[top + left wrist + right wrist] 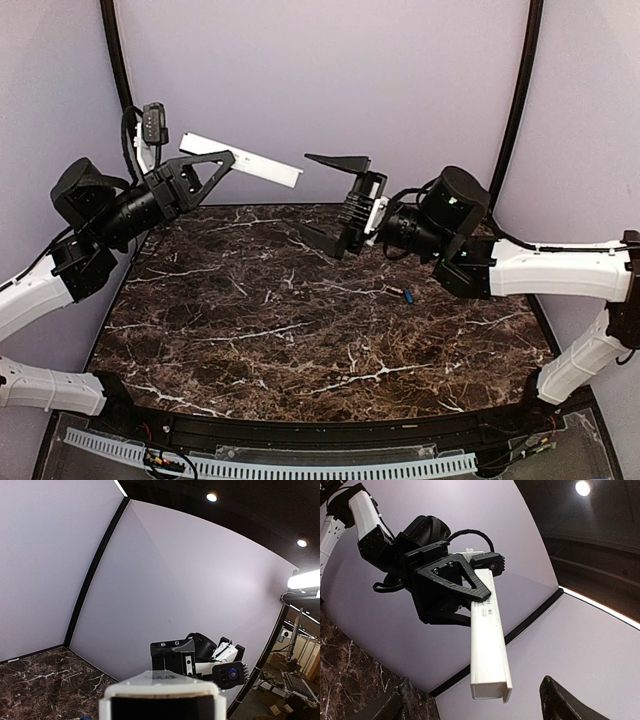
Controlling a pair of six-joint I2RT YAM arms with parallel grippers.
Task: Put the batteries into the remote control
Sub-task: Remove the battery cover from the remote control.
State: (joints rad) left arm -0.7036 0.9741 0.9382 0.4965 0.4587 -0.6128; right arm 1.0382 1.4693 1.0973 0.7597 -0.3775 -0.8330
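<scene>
L gripper [215, 160] clamped on remote control [250, 163]; R gripper [305, 195] wide open near its free end.
Gripped end hidden inside jaws; tiny battery [408, 295] below on tabletop [250, 330], details unclear.

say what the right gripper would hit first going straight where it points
Probably the free end of the remote control held up by the left gripper, though alignment in depth is unclear.
</scene>
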